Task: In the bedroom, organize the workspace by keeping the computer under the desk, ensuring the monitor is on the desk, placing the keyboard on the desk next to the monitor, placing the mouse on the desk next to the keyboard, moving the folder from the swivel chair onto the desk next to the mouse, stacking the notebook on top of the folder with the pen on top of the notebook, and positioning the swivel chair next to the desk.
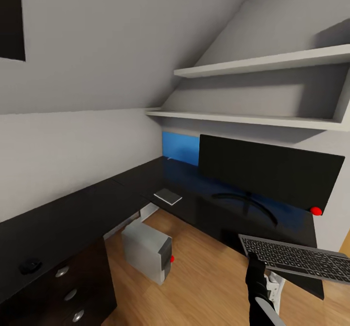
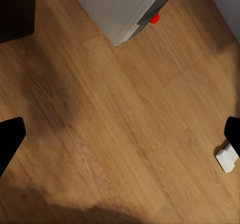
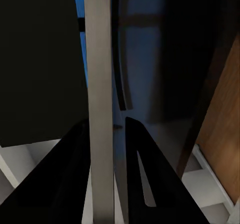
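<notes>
The keyboard [image 1: 297, 258] hangs over the desk's front edge, below and in front of the monitor [image 1: 267, 170]. My right gripper [image 1: 253, 262] is shut on its near left end. The right wrist view has the keyboard [image 3: 97, 98] edge-on as a pale strip between the black fingers [image 3: 150, 179], with the monitor [image 3: 35, 58] beyond. The glossy black L-shaped desk [image 1: 97, 204] carries the dark grey notebook [image 1: 168, 196] near its corner and the small mouse [image 1: 30, 266] on its left wing. Under the desk stands the grey computer [image 1: 146, 250]. My left gripper [image 2: 120, 134] is open above the wood floor, near the computer [image 2: 120, 8].
Two white wall shelves [image 1: 253, 119] hang above the monitor under the sloped ceiling. Dark drawers with silver knobs [image 1: 69, 294] close off the desk's left wing. Light wood floor [image 1: 204, 277] lies between the computer and my right arm. A small white block [image 2: 227, 159] sits on the floor.
</notes>
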